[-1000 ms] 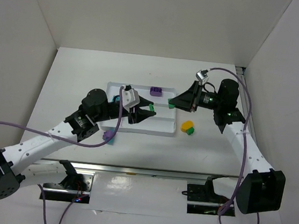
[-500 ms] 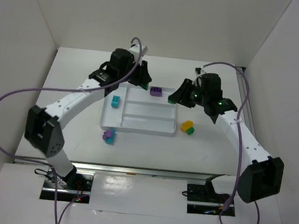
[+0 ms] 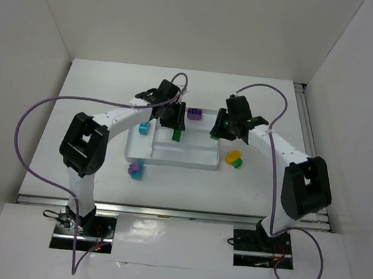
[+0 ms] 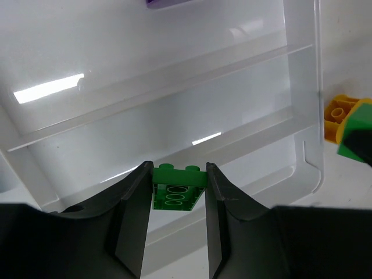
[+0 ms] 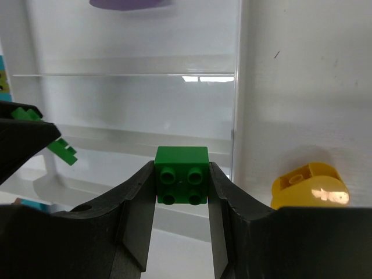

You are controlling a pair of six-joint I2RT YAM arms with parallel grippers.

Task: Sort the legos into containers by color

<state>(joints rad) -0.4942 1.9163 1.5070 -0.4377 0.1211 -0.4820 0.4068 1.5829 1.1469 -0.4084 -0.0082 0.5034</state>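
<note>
My left gripper [image 3: 176, 131] [image 4: 179, 172] is shut on a flat green lego [image 4: 178, 186] and hangs over the middle strips of the white tray [image 3: 191, 161]. The right gripper [image 3: 215, 133] [image 5: 181, 170] is shut on a square green lego [image 5: 181, 174] above the tray's right end. Inside the tray lie a purple lego [image 3: 194, 113] at the far edge and a teal lego [image 3: 144, 128] in the left section. The two grippers face each other a short way apart.
A yellow lego [image 3: 232, 156] [image 5: 308, 186] and a green one [image 3: 237, 163] lie on the table just right of the tray. A purple and teal pair [image 3: 134, 169] sits in front of the tray's left corner. White walls enclose the table.
The left arm swung round to the tray's far edge, then came back over its middle with the green lego still in it. The right gripper came down and turned at the tray's right end.
</note>
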